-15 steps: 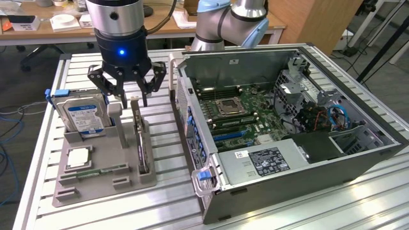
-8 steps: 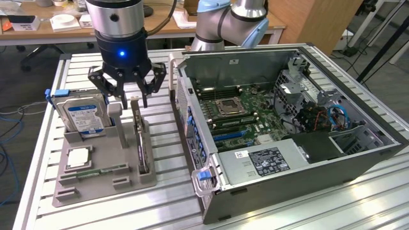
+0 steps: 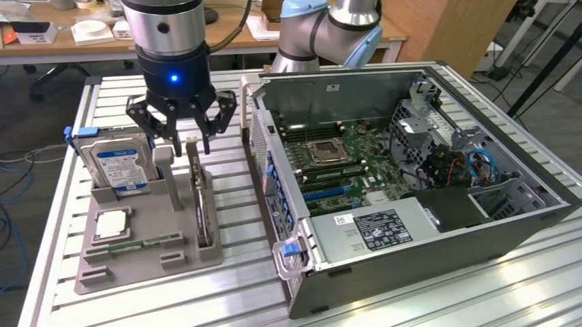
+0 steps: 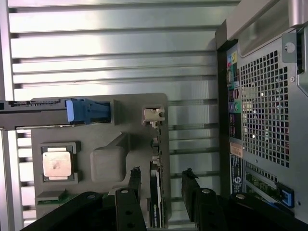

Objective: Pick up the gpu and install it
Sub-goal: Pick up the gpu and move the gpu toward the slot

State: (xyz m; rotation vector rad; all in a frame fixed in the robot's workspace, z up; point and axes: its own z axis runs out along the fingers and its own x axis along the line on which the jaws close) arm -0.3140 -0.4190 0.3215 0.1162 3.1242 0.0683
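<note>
The gpu [image 3: 202, 201] is a thin dark card standing on edge in a slot of the grey holder [image 3: 182, 257], with its silver bracket at the far end. My gripper [image 3: 188, 142] hangs open just above the card's bracket end, one finger on each side, touching nothing. In the wrist view the gpu [image 4: 156, 199] runs between my two black fingertips [image 4: 134, 179], and my gripper [image 4: 162, 182] is open around it with a gap on both sides.
The holder also carries an upright silver hard drive with a blue label [image 3: 118, 163], a processor chip [image 3: 111, 223] and a green memory stick [image 3: 141, 243]. The open computer case [image 3: 509, 225] lies at the exterior view's right, motherboard [image 3: 332, 160] exposed, on the slatted metal table [image 3: 245, 300].
</note>
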